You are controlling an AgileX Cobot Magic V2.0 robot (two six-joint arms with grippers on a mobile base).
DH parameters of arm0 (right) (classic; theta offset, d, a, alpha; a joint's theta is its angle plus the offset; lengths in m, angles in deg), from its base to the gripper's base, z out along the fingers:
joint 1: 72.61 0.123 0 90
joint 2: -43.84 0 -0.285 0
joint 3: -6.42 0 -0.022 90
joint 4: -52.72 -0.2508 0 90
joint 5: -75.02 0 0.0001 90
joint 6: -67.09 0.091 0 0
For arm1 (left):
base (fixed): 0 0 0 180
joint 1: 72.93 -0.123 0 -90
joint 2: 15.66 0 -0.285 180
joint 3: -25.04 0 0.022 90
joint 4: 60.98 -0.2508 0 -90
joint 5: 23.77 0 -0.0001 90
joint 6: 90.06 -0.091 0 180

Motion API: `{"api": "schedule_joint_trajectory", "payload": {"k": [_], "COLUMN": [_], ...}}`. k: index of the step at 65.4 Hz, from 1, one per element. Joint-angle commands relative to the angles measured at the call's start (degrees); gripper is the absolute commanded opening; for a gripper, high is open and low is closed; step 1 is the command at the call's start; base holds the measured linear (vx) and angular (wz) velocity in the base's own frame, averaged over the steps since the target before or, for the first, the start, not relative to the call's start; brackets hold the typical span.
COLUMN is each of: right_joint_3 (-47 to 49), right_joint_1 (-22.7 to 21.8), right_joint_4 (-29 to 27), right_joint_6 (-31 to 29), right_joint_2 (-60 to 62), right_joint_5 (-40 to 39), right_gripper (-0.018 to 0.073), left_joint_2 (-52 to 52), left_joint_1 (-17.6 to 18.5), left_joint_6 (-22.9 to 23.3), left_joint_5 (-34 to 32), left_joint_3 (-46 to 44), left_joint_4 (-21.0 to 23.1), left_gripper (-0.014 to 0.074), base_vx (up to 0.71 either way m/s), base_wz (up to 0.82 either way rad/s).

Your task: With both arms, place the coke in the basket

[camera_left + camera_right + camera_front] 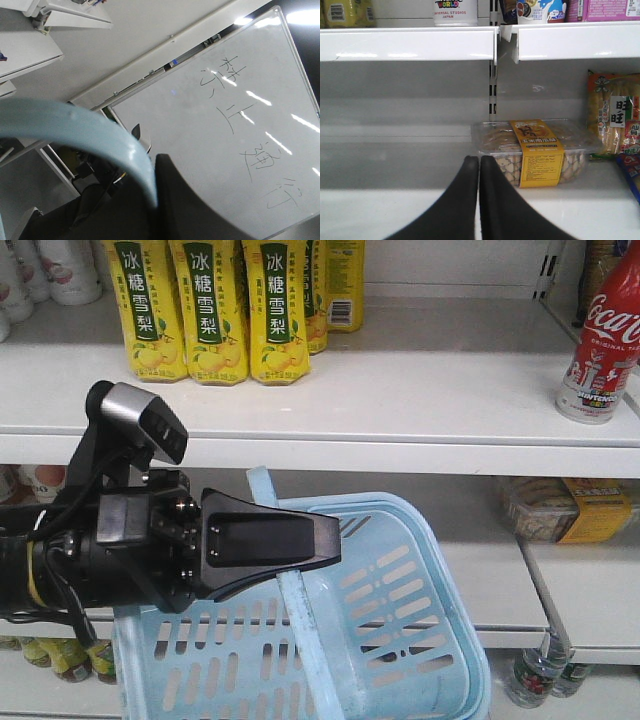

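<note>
The coke (605, 335) is a slim, shiny red bottle with white curly writing. It stands on the top white shelf (400, 390), far over on the right. It is well away from the basket (420, 570) and from both grippers.

The basket is light blue plastic with long slots in its sides and a thick, round-cornered rim. It hangs tilted in front of the lower shelf. Its flat blue handle (300, 630) runs up under the left gripper (300, 545). This gripper is black, smooth and shaped like a wedge, with a small silver-grey camera block on top. It is closed on the handle. In the left wrist view the handle (100, 135) curves like a band and ends right against the black finger.

The right gripper (479, 159) is closed too. Its two black fingers (462, 195) touch each other and hold nothing. Behind it on a white shelf lies a clear plastic box (535, 150) with a yellow label. Small pale biscuits fill the box.

Tall yellow cartons (215, 310) with pear pictures stand in a row on the top shelf.
</note>
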Motion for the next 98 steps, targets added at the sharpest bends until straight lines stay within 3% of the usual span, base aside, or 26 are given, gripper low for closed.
{"api": "schedule_joint_trajectory", "payload": {"k": [1,84,89,98], "right_joint_3": [-0.4,-0.4,-0.4,-0.4], "right_joint_1": [-0.2,-0.2,-0.2,-0.2], "right_joint_4": [0.5,0.5,-1.8,-12.1], "right_joint_6": [-0.2,-0.2,2.3,11.8], "right_joint_2": [0.7,0.7,0.7,0.7], "right_joint_5": [-4.0,-4.4,-6.4,-14.3], "right_gripper": [-0.0005,-0.0005,-0.0005,-0.0005], "left_joint_2": [1.8,1.8,1.8,1.8], "left_joint_1": [0.2,0.2,0.2,0.2], "left_joint_6": [-0.2,-0.2,-0.2,-0.2], "left_joint_5": [-11.4,-11.4,-11.4,-11.4], "left_joint_3": [-1.3,-1.3,-1.3,-1.3], "left_joint_4": [5.2,5.2,5.2,5.2], "left_gripper": [-0.0006,-0.0006,-0.0006,-0.0006], "base_vx": [0.08,0.03,0.00,0.00], "base_wz": [-0.05,-0.02,0.00,0.00]}}
